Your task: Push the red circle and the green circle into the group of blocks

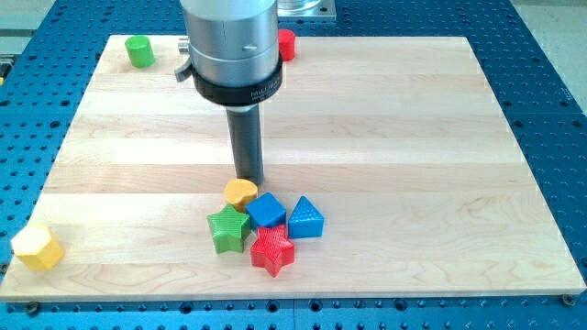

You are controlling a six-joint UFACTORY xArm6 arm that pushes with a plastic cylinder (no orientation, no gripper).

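Note:
The green circle [139, 50] sits at the board's top left corner. The red circle [286, 44] sits at the top edge, partly hidden behind the arm's metal body. A group of blocks lies at the bottom middle: a yellow heart [240, 192], a blue cube [267, 210], a blue triangle [305, 219], a green star [228, 228] and a red star [272, 250]. My tip [249, 177] is just behind the yellow heart, touching or nearly touching it, far from both circles named in the task.
A yellow hexagon-like block [38, 246] sits alone at the bottom left corner, close to the wooden board's edge [293, 295]. A blue perforated table surrounds the board.

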